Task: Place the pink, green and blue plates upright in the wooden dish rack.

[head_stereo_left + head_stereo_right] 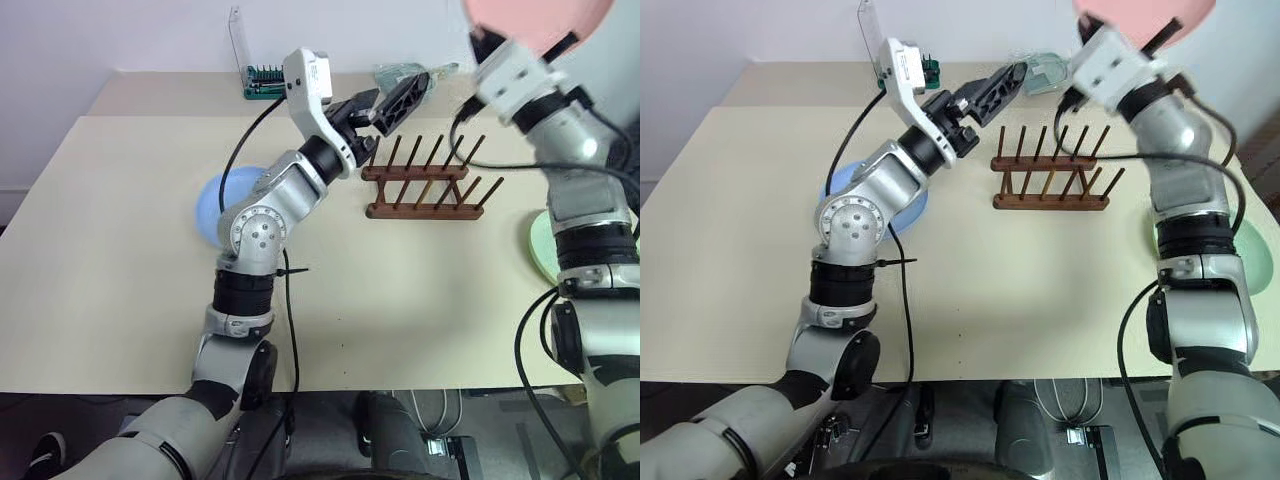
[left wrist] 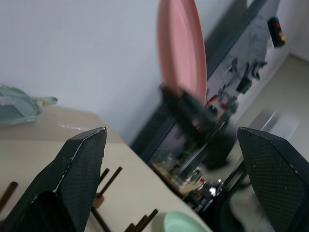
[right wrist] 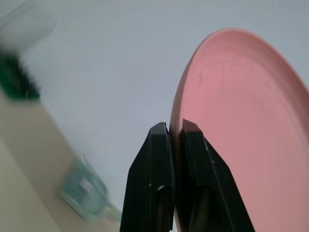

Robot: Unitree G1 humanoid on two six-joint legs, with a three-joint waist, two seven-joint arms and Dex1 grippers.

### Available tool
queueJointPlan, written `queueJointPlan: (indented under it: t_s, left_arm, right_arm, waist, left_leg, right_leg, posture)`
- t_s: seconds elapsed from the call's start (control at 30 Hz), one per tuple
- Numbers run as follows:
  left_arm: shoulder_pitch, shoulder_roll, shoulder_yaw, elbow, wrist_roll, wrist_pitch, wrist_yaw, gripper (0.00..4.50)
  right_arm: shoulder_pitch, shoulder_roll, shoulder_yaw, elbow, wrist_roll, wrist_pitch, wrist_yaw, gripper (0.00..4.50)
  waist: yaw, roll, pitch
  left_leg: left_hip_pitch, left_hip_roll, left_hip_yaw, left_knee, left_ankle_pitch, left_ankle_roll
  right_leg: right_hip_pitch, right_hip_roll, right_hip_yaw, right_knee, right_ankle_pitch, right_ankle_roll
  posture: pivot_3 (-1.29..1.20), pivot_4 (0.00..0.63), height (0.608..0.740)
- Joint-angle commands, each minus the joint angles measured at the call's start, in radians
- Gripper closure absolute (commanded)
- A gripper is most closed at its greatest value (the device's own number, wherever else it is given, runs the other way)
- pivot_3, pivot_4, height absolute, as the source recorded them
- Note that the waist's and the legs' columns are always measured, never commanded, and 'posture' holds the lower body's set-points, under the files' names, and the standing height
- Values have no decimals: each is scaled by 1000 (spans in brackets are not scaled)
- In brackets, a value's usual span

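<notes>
From the head camera, the right gripper point(image 1: 545, 45) is raised high above the beige table point(image 1: 120, 250), clamped on the rim of the round salmon-pink plate point(image 1: 540, 18). The left gripper point(image 1: 405, 98) hangs spread wide and empty above the dark reddish-brown wooden dish rack point(image 1: 425, 180), whose pegs hold nothing. The light blue plate point(image 1: 222, 200) lies flat behind the left arm; the pale mint green plate point(image 1: 542, 245) lies flat by the right arm.

In the left wrist view, the black fingers point(image 2: 77, 174) stand far apart, the pink plate edge-on beyond them.

In the right wrist view, both fingers point(image 3: 154, 179) pinch the plate's rim.
</notes>
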Motion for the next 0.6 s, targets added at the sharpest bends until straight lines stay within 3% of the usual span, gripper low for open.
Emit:
queueJointPlan:
  t_s: [0.03, 0.17, 0.33, 0.6]
  left_arm:
    - [-22, 81, -2, 24, 60, -56, -120, 76]
    - [-47, 185, 64, 90, 21, -48, -266, 76]
    - [53, 335, 3, 23, 85, -133, -533, 76]
    - [127, 463, 8, -11, 49, -81, -737, 76]
  right_arm:
    - [-62, 29, -199, -97, 419, 290, 159, 4500]
    - [-91, -59, -370, -40, 721, 735, 216, 4500]
    - [-59, -179, -412, -20, 845, 1083, 263, 4500]
    - [-73, -240, -422, 68, 862, 1301, 249, 4500]
  waist:
    - [2, 1, 0]
    - [10, 1, 0]
    - [17, 2, 0]
    - [5, 3, 0]
  left_leg:
    - [0, 0, 0, -1, 0, 0]
    - [-1, 0, 0, -2, -2, 3]
    - [-1, 0, 1, -5, -2, 4]
    - [-1, 0, 1, -6, -2, 4]
  right_leg:
    - [0, 0, 0, 1, 0, 0]
    - [0, 0, -1, 1, 0, 0]
    - [-1, 0, -1, -2, 0, 0]
    - [-1, 0, -1, -6, 0, -1]
  posture:
    - [0, 150, 724]
    - [0, 150, 724]
    - [0, 150, 724]
    - [0, 150, 724]
